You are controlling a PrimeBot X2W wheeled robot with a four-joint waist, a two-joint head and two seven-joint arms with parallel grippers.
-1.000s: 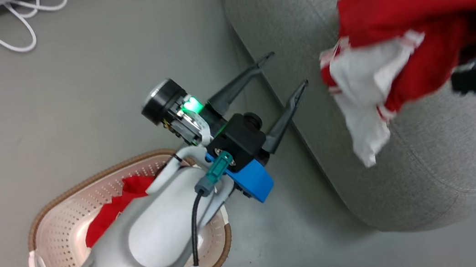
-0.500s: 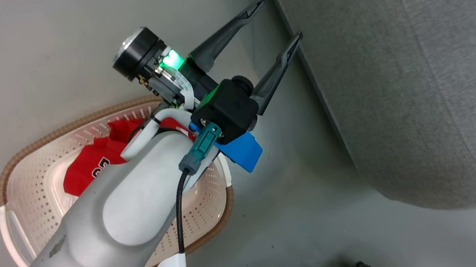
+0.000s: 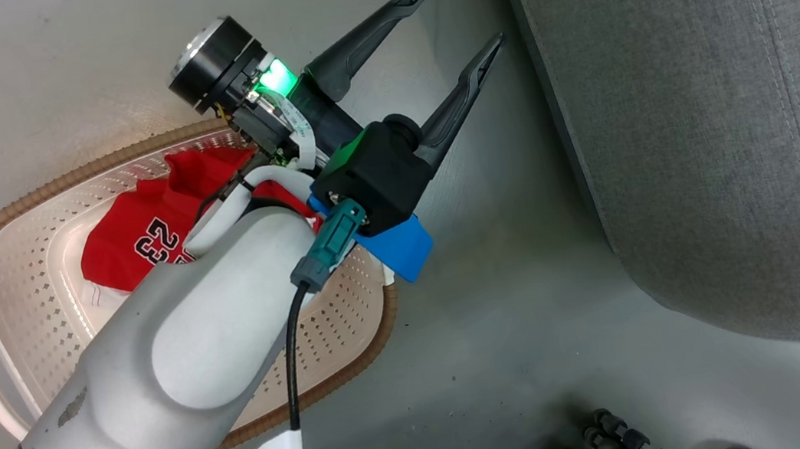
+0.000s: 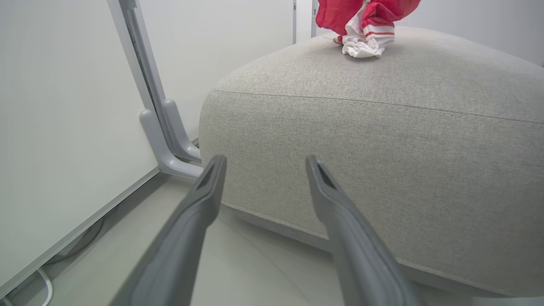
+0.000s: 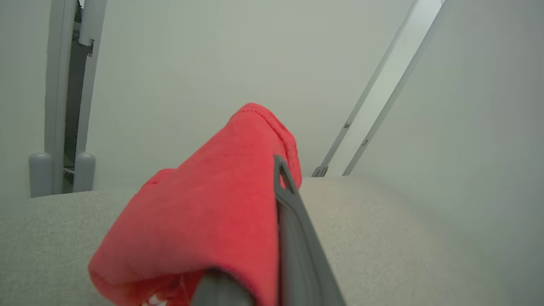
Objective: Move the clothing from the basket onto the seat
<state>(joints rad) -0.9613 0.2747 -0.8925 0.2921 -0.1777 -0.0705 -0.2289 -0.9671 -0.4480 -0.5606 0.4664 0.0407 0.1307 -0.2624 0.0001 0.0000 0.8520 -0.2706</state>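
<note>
The left pincer (image 3: pixel 470 5) is spread wide beside the basket (image 3: pixel 16 306), and the right pincer (image 5: pixel 278 170) squeezes red clothing (image 5: pixel 212 204) over the seat (image 5: pixel 361 221).

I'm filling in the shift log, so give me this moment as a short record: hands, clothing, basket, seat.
left hand: open, empty, between basket and seat
right hand: shut on red garment, above the seat
red garment: white-trimmed lower end touching the seat top
jersey: number 23, lying in the basket
remaining: jersey not yet moved
</note>
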